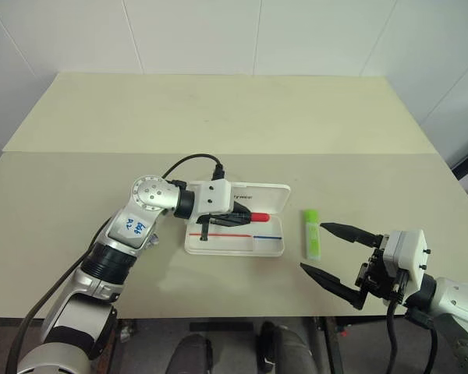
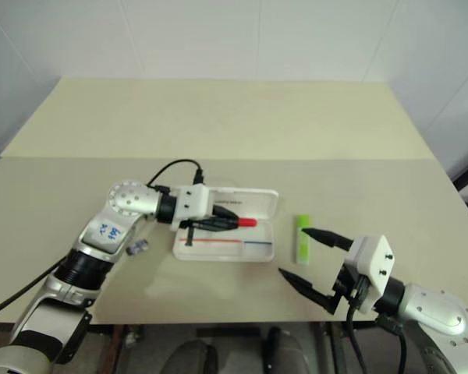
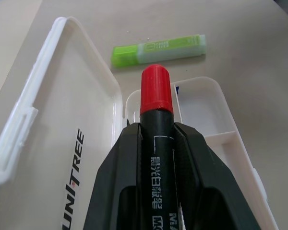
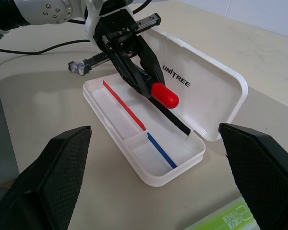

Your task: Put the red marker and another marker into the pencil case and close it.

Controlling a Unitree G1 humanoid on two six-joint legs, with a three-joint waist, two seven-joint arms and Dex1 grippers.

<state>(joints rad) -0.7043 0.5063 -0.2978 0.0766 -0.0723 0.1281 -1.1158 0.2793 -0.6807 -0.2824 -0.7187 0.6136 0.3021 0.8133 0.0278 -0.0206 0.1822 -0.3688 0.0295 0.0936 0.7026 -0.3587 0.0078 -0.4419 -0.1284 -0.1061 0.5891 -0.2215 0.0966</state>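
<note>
The pencil case lies open on the table, its lid leaning back at a slant and its tray holding thin red, blue and black strips. No marker has been placed inside yet, so both markers and the closing of the lid are left to do.

The left hand is clamped narrow on the red marker, its two black fingers pressed against the dark barrel on either side, with the red cap sticking out past the fingertips. Hand and marker hang just above the open case, roughly over the seam between tray and lid, the cap pointing along the case's length toward the green marker. The marker appears clear of the tray floor, so by my reading the first placement is in hand but not finished: the marker has to come down into the long compartment and be let go.

The right hand stands wide and holds nothing. The lime-green marker lies on the table just beyond its fingertips, beside the case's short end and apart from it, untouched.

A small grey-blue clip lies on the table beneath the left forearm, behind that hand; it seems to play no part.
</note>
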